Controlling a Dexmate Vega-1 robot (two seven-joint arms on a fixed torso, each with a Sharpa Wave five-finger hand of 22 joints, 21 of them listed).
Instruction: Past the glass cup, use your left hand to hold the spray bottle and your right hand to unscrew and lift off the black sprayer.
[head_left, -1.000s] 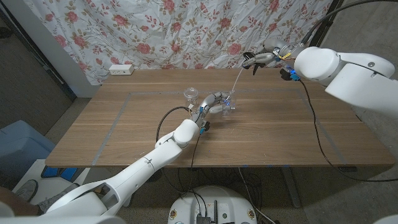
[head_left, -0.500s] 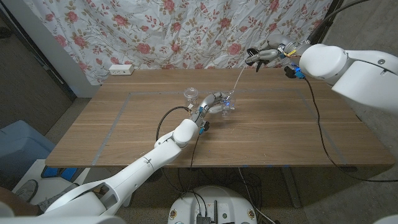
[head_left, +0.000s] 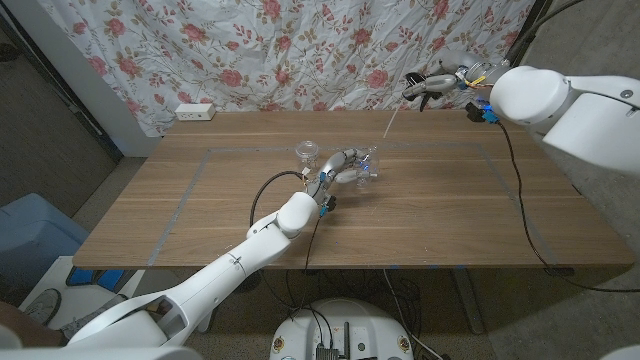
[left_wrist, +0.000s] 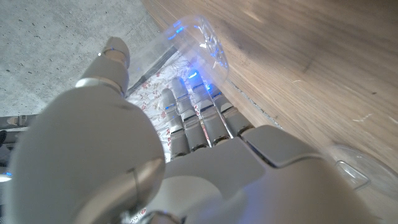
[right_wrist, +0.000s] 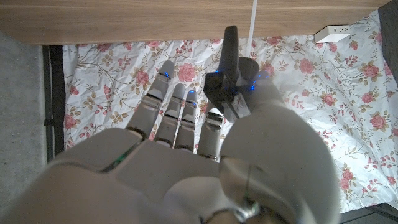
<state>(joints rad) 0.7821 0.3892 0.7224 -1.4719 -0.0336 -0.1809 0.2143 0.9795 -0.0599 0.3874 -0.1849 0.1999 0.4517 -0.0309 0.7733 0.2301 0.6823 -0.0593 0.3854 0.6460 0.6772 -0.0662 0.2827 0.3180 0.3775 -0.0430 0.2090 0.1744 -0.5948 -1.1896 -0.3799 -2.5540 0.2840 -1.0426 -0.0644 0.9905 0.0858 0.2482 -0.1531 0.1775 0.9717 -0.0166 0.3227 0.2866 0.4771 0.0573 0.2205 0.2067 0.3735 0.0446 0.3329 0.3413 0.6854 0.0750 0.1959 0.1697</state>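
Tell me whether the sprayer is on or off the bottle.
Off. The right hand holds the black sprayer raised well above the bottle, which the left hand grips above the table; its dip tube hangs free.

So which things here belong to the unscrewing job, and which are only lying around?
Belong to the job:
- spray bottle, held by the left hand
- black sprayer with its dip tube, lifted off in the right hand
- glass cup, the landmark

Lying about:
- white power strip
- floral curtain
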